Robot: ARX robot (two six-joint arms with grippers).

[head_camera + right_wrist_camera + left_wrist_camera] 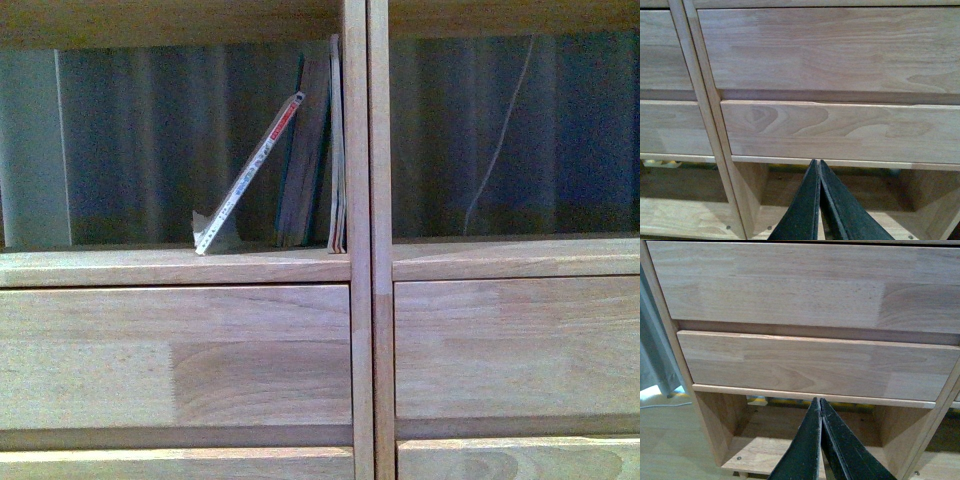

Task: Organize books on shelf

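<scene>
Only in the front view: books in the left compartment of the shelf, against the central upright. Absent from both wrist views, which take in just drawer fronts and the open bottom compartments.

Left gripper closed, dark tips pressed together, empty; just beyond the tips the lower drawer front, above an open lower compartment. Right gripper likewise closed on nothing, tips meeting just below another lower drawer front. Neither gripper near the books; no telling from these views how far off.

White book with a white-and-red spine tilted, foot out on the shelf board, top resting against the upright books. Those thin, dark-covered, tan-edged, standing close against the upright. Right compartment seen with nothing but a thin pale cord hanging behind.
</scene>
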